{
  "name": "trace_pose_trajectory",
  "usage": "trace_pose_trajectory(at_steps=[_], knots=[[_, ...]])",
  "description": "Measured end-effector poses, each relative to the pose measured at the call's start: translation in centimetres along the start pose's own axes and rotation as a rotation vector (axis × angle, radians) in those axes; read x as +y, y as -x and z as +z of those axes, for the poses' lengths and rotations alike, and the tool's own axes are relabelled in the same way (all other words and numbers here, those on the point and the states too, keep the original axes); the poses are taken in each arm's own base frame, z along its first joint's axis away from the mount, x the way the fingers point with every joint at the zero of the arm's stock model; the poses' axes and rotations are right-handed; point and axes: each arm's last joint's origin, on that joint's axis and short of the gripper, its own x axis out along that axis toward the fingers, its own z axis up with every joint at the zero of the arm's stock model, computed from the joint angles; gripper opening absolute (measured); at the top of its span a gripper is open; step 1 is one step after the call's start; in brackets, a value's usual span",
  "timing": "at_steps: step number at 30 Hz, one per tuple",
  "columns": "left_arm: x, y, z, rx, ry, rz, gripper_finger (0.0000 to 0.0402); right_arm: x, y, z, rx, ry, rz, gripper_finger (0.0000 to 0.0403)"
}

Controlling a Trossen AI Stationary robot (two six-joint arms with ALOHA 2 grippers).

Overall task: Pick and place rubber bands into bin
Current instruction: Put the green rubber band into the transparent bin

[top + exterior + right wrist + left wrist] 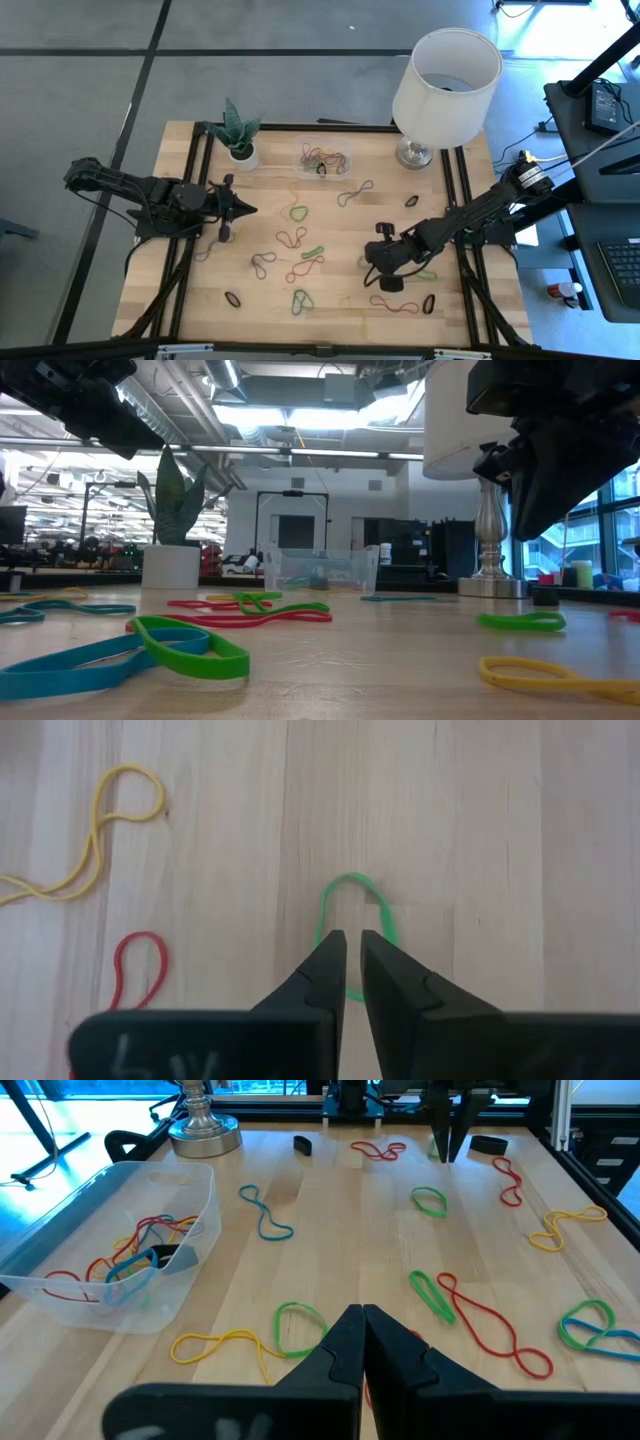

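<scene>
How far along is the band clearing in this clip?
Early on. Done: a few rubber bands already lie in the bin. In hand: the right gripper has its nearly shut jaws above a green band on the table; it has not gripped it yet. The left gripper waits shut and empty. Left: many loose bands are scattered across the wood.

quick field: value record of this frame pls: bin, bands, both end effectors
bin: clear bin at the table's far edge between plant pot and lamp; several rubber bands already inside
loose bands: many scattered over the table
right end effector: low over the table, fingers nearly together above a green band; it has no grip on the band yet
left end effector: shut, empty, waiting over the table's left side
</scene>
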Motion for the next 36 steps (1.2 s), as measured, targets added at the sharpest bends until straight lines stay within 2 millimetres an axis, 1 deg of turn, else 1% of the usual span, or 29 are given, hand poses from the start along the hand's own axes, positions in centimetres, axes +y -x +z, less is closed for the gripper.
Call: trace_pose_trajectory(at_steps=[4, 6, 8, 12, 15, 21, 23, 26, 31, 33, 36], knots=[[0.0, 0.0, 0.0, 0.000, 0.000, 0.000, 0.0001, -0.1, 0.0, 0.0, 0.000, 0.009, -0.002, 0.0040], [0.0, 0.0, 0.0, 0.000, 0.000, 0.000, 0.0001, -0.1, -0.4, 0.1, 0.003, 0.008, -0.005, 0.0040], [0.0, 0.0, 0.0, 0.000, 0.000, 0.000, 0.0001, -0.2, -1.1, 0.1, 0.016, 0.027, -0.014, 0.0040], [0.0, 0.0, 0.0, -0.001, 0.000, 0.000, 0.0001, -0.3, -3.3, 0.0, 0.051, 0.092, -0.031, 0.0040], [0.0, 0.0, 0.0, -0.001, 0.000, 0.000, 0.0001, -1.0, -4.5, -0.1, 0.086, 0.078, -0.053, 0.0040], [0.0, 0.0, 0.0, 0.000, 0.000, 0.000, 0.0001, -2.4, -5.0, 0.3, 0.097, 0.034, -0.076, 0.0040], [0.0, 0.0, 0.0, 0.000, 0.000, 0.000, 0.0001, -2.7, -5.0, 0.4, 0.108, 0.020, -0.050, 0.0044], [0.0, 0.0, 0.0, 0.000, 0.000, 0.000, 0.0001, -2.8, -5.1, 0.3, 0.136, 0.008, 0.003, 0.0064], [0.0, 0.0, 0.0, 0.000, 0.000, 0.000, 0.0001, -2.8, -5.1, 0.3, 0.143, 0.008, 0.020, 0.0118], [0.0, 0.0, 0.0, 0.000, 0.000, 0.000, 0.0001, -2.8, -5.4, 0.2, 0.149, 0.026, 0.009, 0.0135], [0.0, 0.0, 0.0, 0.000, 0.000, 0.000, 0.0001, -3.0, -6.2, -0.1, 0.177, 0.057, -0.050, 0.0144]])
